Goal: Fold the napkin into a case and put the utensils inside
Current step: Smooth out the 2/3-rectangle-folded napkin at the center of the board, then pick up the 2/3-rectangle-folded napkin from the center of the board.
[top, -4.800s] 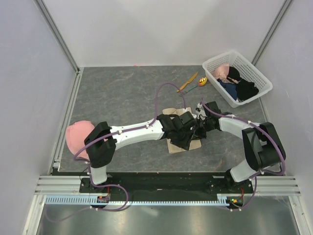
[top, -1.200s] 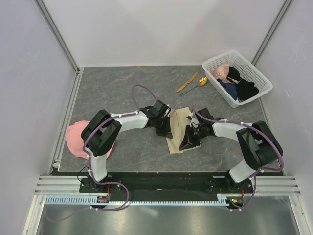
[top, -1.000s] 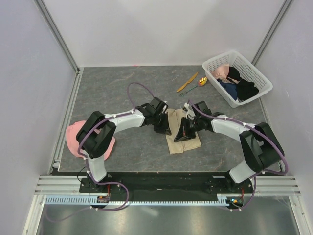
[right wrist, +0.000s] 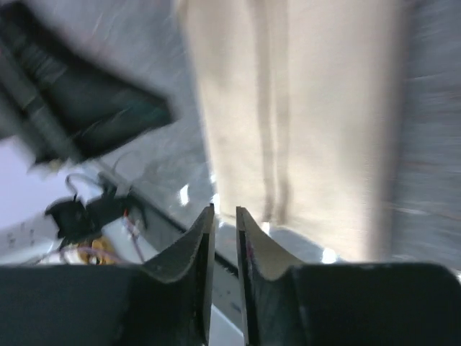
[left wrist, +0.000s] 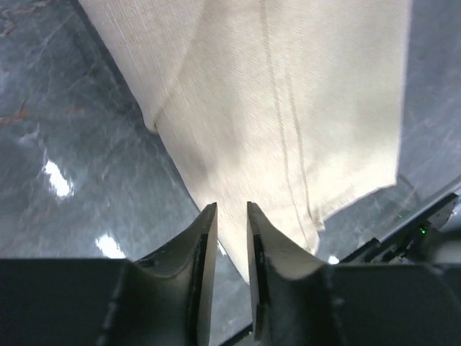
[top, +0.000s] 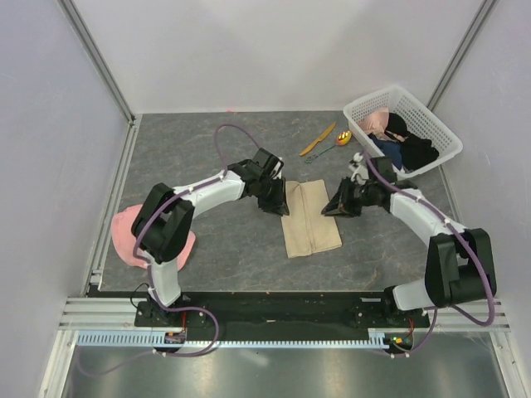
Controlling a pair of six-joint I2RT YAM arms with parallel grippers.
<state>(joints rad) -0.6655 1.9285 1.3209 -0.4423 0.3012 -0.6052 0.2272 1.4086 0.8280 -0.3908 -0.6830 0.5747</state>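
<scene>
Beige napkin [top: 311, 217] lies folded flat; orange knife [top: 319, 139] and spoon [top: 329, 148] lie beyond it.

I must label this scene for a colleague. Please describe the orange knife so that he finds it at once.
Start from the white plastic lattice basket at the right of the grey table. Left of it lie two utensils; the flat orange plastic knife is the left one, while the neighbouring spoon has a yellow bowl and green handle.

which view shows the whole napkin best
Top external: the whole napkin shows, folded into a flat strip. The left wrist view gives a sharp close-up of one part with its fold lines; the right wrist view shows part of it too, blurred.
</scene>
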